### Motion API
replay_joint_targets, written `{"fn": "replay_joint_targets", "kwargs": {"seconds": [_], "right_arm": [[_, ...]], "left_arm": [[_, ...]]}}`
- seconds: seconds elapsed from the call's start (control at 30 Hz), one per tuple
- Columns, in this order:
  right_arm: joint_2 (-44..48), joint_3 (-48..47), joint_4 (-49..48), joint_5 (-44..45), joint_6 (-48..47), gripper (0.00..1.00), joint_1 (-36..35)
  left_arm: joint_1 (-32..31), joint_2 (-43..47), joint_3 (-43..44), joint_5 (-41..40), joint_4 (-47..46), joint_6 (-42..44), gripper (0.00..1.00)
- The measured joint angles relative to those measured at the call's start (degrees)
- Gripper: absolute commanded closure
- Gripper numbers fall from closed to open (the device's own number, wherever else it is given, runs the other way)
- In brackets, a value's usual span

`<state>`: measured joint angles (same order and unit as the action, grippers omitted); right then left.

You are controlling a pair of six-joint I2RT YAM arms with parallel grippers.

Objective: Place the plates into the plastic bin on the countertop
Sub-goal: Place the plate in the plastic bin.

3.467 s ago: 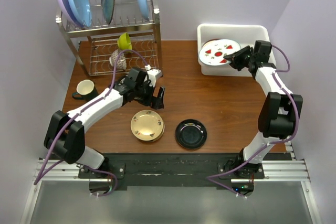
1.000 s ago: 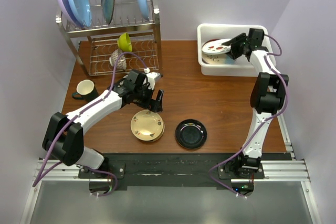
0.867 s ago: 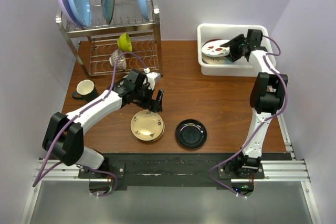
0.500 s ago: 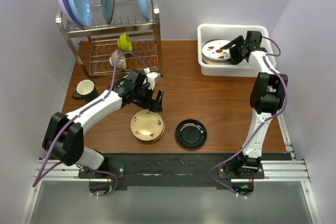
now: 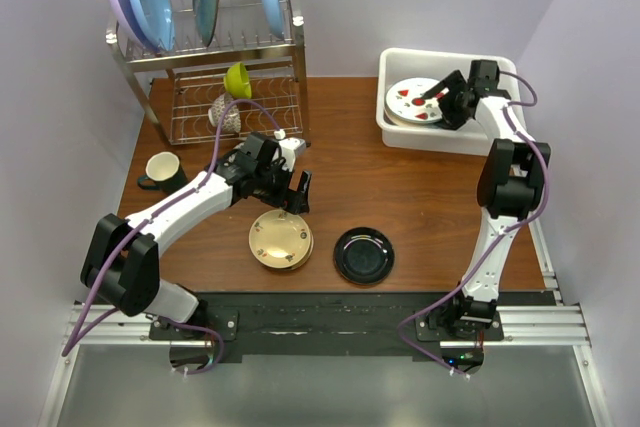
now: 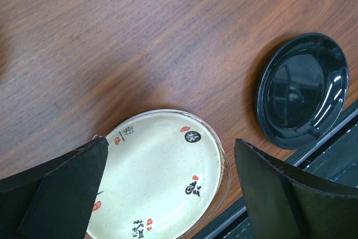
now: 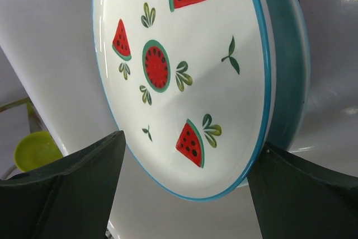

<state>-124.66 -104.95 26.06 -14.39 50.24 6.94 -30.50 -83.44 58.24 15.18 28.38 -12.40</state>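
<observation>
The white plastic bin (image 5: 440,141) stands at the back right of the countertop (image 5: 400,192). A white plate with red watermelon slices (image 5: 413,100) (image 7: 179,65) lies in it on a teal-rimmed plate (image 7: 288,65). My right gripper (image 5: 443,99) (image 7: 190,144) is open, its fingers astride the watermelon plate's near edge. A gold-tan plate (image 5: 280,239) (image 6: 162,177) and a glossy black plate (image 5: 364,254) (image 6: 302,89) lie near the front edge. My left gripper (image 5: 295,193) (image 6: 172,143) hovers open just above the gold-tan plate, holding nothing.
A two-tier steel rack (image 5: 205,57) at the back left holds blue and lilac plates and a lime-green bowl (image 5: 237,78) (image 7: 33,149). A dark mug (image 5: 160,169) stands left of my left arm. Walls close in on both sides.
The watermelon plate went from tilted in the right gripper to lying flat on the stack. The right jaws opened, and the bin turned slightly. The left arm stayed still.
</observation>
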Motion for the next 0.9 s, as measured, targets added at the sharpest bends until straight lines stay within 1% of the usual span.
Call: {"fn": "replay_joint_targets", "kwargs": {"seconds": [0.3,0.53,0.7,0.9], "right_arm": [[2.1,-0.1,2.9,-0.1,-1.5,0.11,1.4],[5.2,-2.0,7.8,-0.1,-3.2,0.09,2.8],[9.2,-1.8,9.4,-0.3,-4.5,0.08,3.5],[18.2,2.1,8.7,-1.3,-5.3,0.08,3.7]], "left_arm": [[0.0,0.0,0.0,0.0,0.0,0.0,0.00],[0.0,0.4,0.0,0.0,0.0,0.0,0.00],[0.0,1.1,0.0,0.0,0.0,0.0,0.00],[0.0,2.0,0.0,0.5,0.0,-0.3,0.00]]}}
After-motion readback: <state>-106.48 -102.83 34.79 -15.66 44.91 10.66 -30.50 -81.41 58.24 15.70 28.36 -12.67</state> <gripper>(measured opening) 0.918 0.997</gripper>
